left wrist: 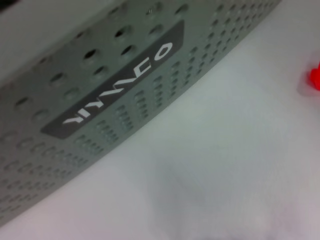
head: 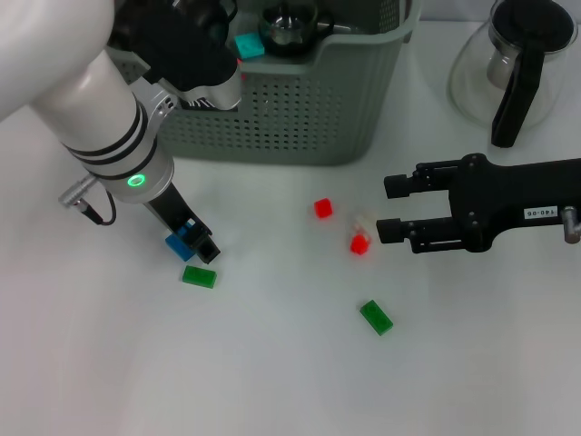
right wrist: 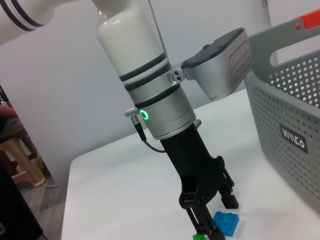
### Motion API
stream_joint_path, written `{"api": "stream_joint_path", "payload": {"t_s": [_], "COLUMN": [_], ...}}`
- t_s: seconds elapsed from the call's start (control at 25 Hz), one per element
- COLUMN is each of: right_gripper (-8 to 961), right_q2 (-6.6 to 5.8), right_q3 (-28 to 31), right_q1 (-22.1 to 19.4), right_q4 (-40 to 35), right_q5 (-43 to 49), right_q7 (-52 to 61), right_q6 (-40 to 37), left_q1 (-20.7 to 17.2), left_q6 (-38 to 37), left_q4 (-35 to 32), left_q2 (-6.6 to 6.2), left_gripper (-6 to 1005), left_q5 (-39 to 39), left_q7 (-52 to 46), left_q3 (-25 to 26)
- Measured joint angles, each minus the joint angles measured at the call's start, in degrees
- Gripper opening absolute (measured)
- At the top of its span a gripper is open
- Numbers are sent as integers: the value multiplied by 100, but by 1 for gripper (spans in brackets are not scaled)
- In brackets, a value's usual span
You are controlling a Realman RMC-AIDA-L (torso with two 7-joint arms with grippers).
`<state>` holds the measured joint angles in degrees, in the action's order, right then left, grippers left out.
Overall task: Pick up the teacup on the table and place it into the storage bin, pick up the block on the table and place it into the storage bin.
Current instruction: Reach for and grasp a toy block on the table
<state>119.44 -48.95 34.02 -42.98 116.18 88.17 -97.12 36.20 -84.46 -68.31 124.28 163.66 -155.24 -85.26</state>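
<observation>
Fingers (right wrist: 207,227) of the left gripper (head: 193,238) straddle a blue block (head: 181,244) on the table (head: 272,363), spread apart; right gripper (head: 392,209) hovers open beside a red block (head: 359,243).

The head view looks forward and steeply down on the white tabletop (head: 272,363) from above, with the storage bin (head: 290,118) at the far edge and both arms reaching in from the sides. The left wrist view sits very close to the bin's perforated wall, facing its dark label (left wrist: 117,85) at a slant, with a strip of tabletop beside it. The right wrist view looks low across the tabletop toward the left gripper (right wrist: 212,220), which stands just above a blue block (right wrist: 227,222). Both wrist views share the bin's labelled wall.
</observation>
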Motion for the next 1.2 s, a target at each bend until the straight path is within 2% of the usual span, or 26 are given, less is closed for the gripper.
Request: {"api": "stream_joint_path", "payload": {"t_s": [0.64, 0.76, 1.2], "right_gripper": [713, 713, 712], "right_q2": [-16, -17, -31], "right_q3": [0, 0, 0], "right_q1": [-10, -10, -26], "right_q4": [42, 44, 53], "right_q5": [6, 4, 1], "right_q7": [8, 4, -1], "right_q6": [-39, -44, -55], "left_q1": [3, 28, 54], "left_q6": [15, 17, 4], "left_q4": [82, 102, 140], "left_q2": [-6, -9, -18], "left_gripper": [622, 478, 412], "left_q5": [-1, -1, -1], "left_q7": [-47, -50, -198], "left_q3": [-120, -135, -139]}}
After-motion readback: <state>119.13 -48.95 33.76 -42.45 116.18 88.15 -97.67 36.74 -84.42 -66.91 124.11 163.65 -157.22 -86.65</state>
